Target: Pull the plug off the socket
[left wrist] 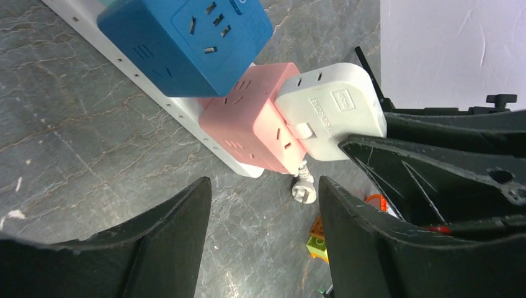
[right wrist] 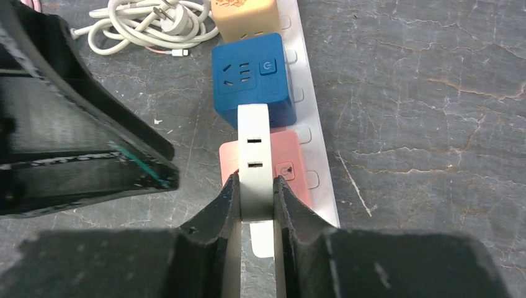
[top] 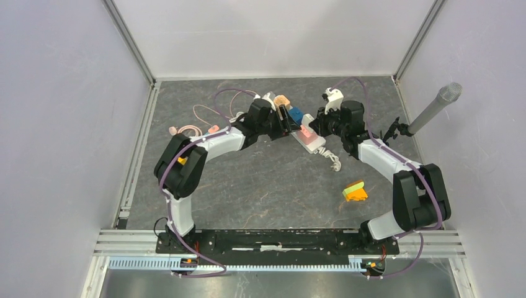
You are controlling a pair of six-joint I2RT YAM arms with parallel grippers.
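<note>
**A:** From above, where is it?
**B:** Mid-desk (top: 260,186), at the pink socket (top: 305,131) on the white strip (top: 316,144). Both arms crowd it, so the grip is hidden.
**A:** Left wrist view?
**B:** The plug (left wrist: 329,108) shows its broad face: hard, smooth plastic, likely light but stiffly seated. The left pincer (left wrist: 263,198) stands partly open and empty, just short of the strip.
**A:** Right wrist?
**B:** Here I see the right pincer (right wrist: 254,186) clamped tight on the plug's broad faces, a sound hold. I'd expect the light strip to lift unless braced.
</note>
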